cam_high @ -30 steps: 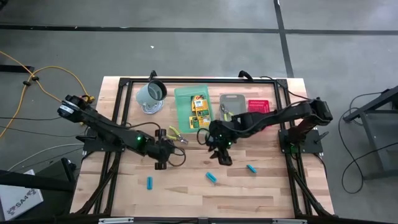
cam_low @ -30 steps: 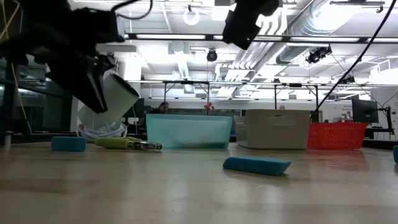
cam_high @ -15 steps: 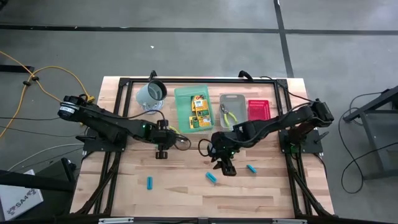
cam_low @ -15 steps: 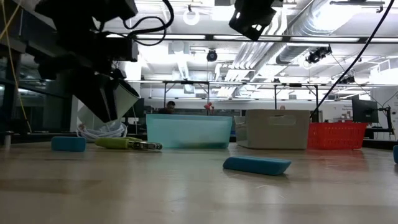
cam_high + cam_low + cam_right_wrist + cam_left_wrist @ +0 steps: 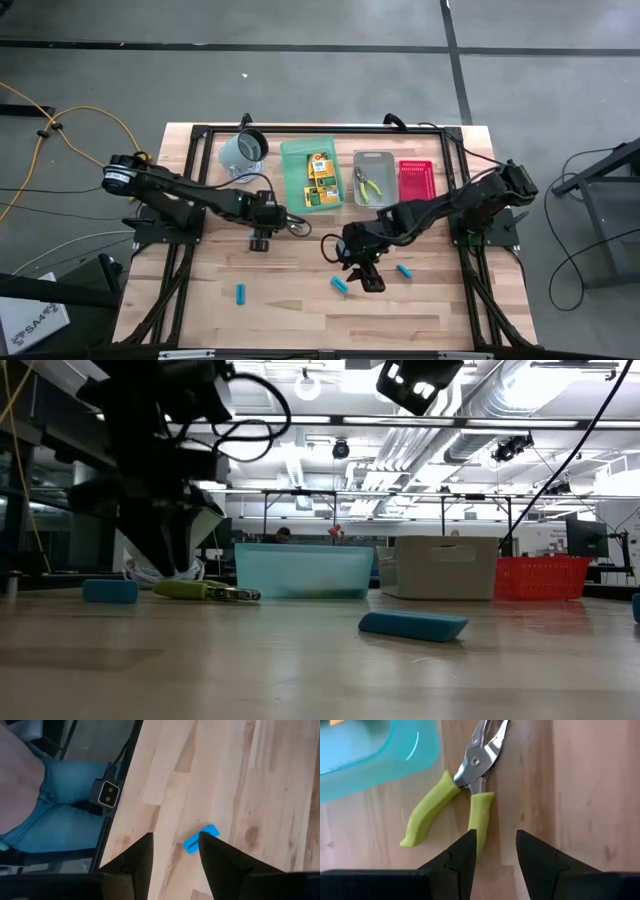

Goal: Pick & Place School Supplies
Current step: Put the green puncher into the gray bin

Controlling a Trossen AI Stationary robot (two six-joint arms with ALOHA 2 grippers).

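Observation:
A pair of yellow-green-handled pliers (image 5: 470, 785) lies flat on the table next to the green tray (image 5: 293, 172). My left gripper (image 5: 496, 837) hovers open just above the handle ends, touching nothing; the low view shows it (image 5: 168, 550) above the pliers (image 5: 205, 591). My right gripper (image 5: 366, 278) is open above the table, between two cyan pieces (image 5: 340, 284) (image 5: 404, 270); one cyan piece (image 5: 200, 839) shows ahead of its fingers. A third cyan piece (image 5: 241, 293) lies farther left. Yellow boxes (image 5: 320, 175) lie in the green tray, and a second pair of pliers (image 5: 367, 184) lies in the grey tray (image 5: 385, 160).
A grey-green mug (image 5: 243, 150) lies tipped at the far left. A red tray (image 5: 415, 177) sits to the right of the grey one. A person in blue jeans (image 5: 55, 820) sits past the table's near edge. Bare wood stretches across the table's near half.
My left gripper has moved toward the far edge and down, ending over the pliers beside the green tray. My right gripper has moved toward the near edge, toward the cyan pieces. Nothing on the table has moved.

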